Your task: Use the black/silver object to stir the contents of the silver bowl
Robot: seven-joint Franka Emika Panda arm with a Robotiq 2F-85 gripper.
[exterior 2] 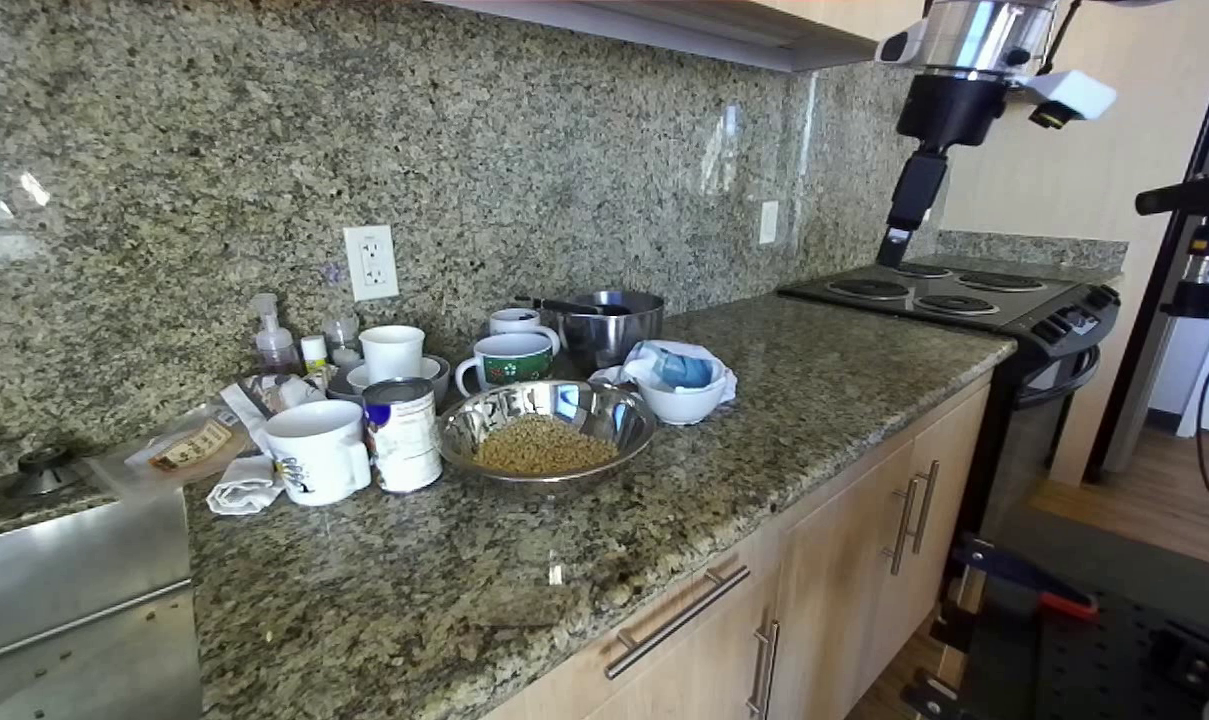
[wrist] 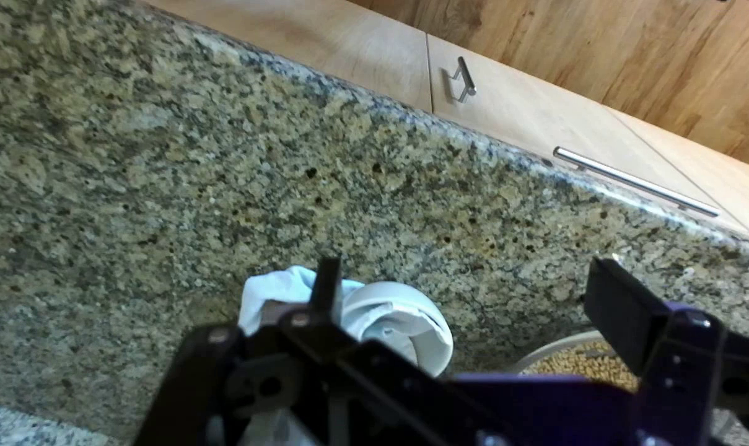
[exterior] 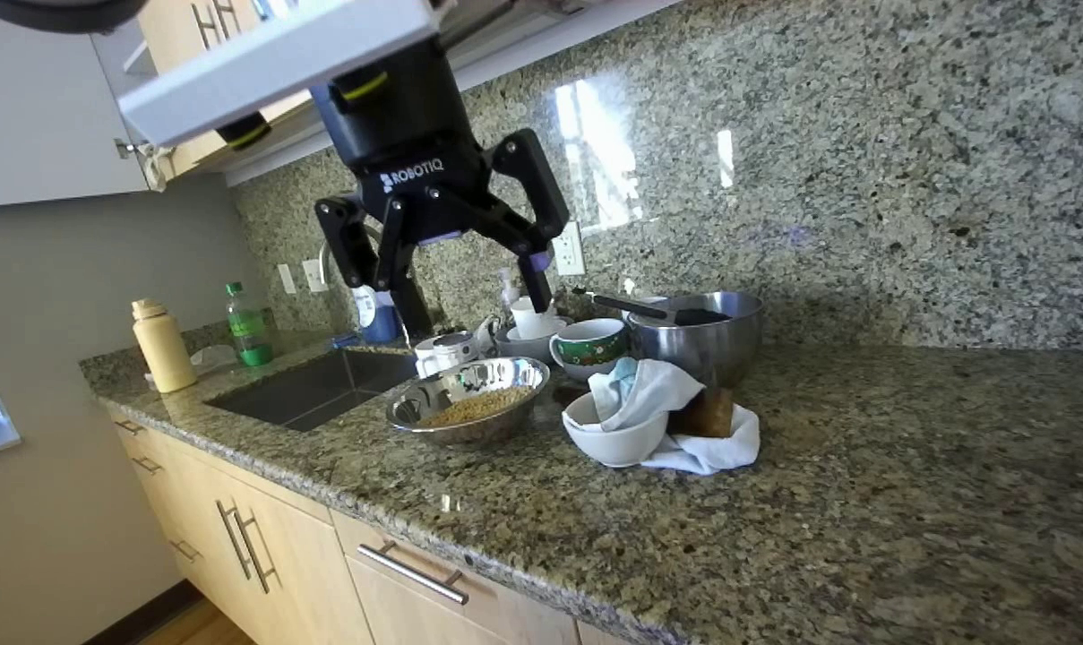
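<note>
The silver bowl [exterior: 483, 434] holds tan grains and stands on the counter; it also shows in an exterior view [exterior 2: 619, 430] and partly in the wrist view [wrist: 551, 348], behind a finger. The black/silver object lies across the rim of the taller steel pot, its black handle [exterior: 631, 307] sticking out over the side; it also shows in an exterior view [exterior 2: 569, 306]. Its far end is dark inside the pot, and no silvery part can be made out. My gripper [exterior: 483, 309] is open and empty, high above the counter; it also shows in an exterior view [exterior 2: 894, 250] and the wrist view [wrist: 465, 266].
The steel pot [exterior 2: 604, 345] stands against the backsplash. A white bowl with cloths [exterior: 617, 439], a green mug [exterior: 590, 345], a can [exterior 2: 404, 435] and a white mug [exterior 2: 319, 455] crowd round the silver bowl. A sink [exterior: 326, 385] and a stove [exterior 2: 924, 290] flank the counter; cabinets hang above.
</note>
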